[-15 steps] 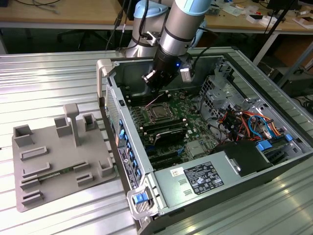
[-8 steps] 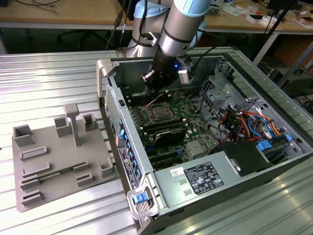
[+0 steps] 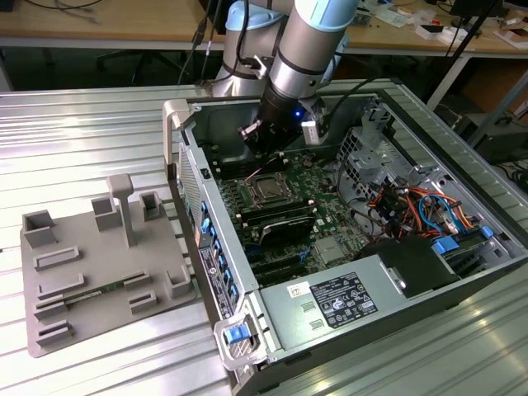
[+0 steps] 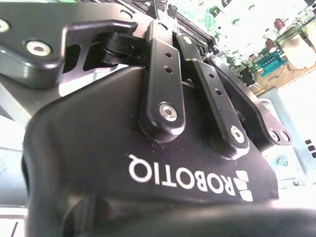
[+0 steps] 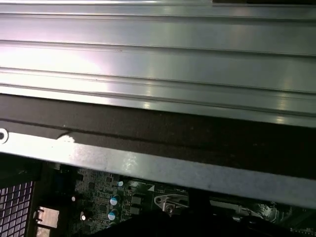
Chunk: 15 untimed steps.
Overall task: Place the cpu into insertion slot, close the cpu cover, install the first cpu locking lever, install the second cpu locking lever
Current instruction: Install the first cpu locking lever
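Exterior view: the claw is poised just above the cpu, which is seated in the insertion slot inside the open computer case; its opening cannot be judged.

A ribbed silver metal table carries an open grey computer case under the gripper and, well aside, a grey plastic fixture tray.

A robotics lab or electronics workshop: an opened computer case with its green motherboard bared lies on a ribbed aluminium bench beside a grey fixture tray, while cluttered wooden worktables strung with cables line the back.
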Available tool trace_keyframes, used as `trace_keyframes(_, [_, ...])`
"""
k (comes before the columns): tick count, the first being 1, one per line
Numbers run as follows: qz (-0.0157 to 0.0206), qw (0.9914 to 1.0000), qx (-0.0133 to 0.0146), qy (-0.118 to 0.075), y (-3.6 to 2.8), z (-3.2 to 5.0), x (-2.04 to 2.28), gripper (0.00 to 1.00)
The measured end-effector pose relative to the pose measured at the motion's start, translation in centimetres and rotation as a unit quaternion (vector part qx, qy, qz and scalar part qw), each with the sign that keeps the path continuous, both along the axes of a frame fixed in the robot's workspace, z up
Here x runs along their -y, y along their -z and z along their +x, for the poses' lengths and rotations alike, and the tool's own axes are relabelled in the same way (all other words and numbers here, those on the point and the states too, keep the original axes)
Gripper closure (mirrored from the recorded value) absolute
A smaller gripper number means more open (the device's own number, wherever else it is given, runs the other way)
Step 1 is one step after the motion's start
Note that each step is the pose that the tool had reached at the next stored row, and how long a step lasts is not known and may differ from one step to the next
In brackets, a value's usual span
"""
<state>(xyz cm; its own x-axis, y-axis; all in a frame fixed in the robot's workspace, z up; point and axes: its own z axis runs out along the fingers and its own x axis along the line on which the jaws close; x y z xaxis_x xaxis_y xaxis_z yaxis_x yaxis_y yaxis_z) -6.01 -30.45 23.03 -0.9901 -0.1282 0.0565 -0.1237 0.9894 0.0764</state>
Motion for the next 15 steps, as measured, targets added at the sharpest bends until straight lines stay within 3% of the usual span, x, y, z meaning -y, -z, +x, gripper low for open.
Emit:
trace_keyframes(7, [0.0, 1.0, -0.0003, 0.0, 0.63, 0.37, -0.11, 0.89])
trace_keyframes(15, [-0.0001, 1.0, -0.0004, 0.0, 0.83, 0.58, -0.1, 0.89])
